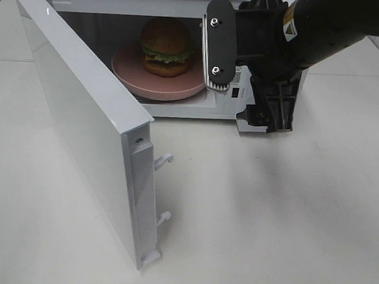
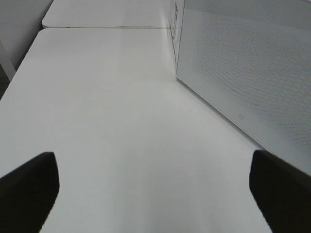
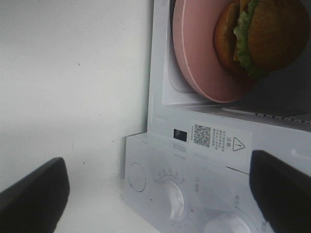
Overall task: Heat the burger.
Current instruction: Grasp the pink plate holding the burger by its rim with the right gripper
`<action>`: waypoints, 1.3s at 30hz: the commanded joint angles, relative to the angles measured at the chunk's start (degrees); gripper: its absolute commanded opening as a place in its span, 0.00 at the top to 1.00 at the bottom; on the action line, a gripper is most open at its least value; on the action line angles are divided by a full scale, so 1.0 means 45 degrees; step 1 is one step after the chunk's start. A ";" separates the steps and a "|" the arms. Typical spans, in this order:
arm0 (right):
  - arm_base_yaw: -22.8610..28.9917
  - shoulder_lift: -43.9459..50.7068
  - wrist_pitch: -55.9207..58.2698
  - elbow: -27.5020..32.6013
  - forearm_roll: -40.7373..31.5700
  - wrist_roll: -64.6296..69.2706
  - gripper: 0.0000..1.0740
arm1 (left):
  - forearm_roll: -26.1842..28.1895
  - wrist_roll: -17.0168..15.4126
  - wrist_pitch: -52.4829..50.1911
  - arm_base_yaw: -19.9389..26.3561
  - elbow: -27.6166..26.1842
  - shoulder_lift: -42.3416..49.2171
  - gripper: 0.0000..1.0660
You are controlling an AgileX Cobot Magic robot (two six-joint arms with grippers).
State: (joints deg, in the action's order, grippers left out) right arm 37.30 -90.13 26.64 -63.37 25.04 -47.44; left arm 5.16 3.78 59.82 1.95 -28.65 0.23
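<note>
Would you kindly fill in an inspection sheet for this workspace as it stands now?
Surface: white table, no spills seen.
Job's things: burger sits on the pink plate inside the microwave; microwave door stands wide open.
Clutter: nothing seen.
Grippers: left gripper open, empty, over the table near the door's outer face; right gripper open, empty, facing the microwave's control panel.
Cables: nothing seen.
Surroundings: another white tabletop abuts the far edge.
</note>
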 commanded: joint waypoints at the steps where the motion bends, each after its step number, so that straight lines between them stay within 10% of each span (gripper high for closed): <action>1: 0.0076 -0.0471 -0.0038 -0.0522 0.0064 0.0191 0.10 | 0.0102 -0.0038 -0.0089 0.0013 0.0051 0.0293 0.06; 39: 0.0076 -0.5373 -0.1388 -0.4062 0.0051 0.0586 0.14 | 0.0102 -0.0038 -0.0089 0.0013 0.0051 0.0293 0.06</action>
State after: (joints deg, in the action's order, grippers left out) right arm 37.36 -114.08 21.14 -81.07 25.04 -45.55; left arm 5.16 3.78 59.82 1.95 -28.65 0.23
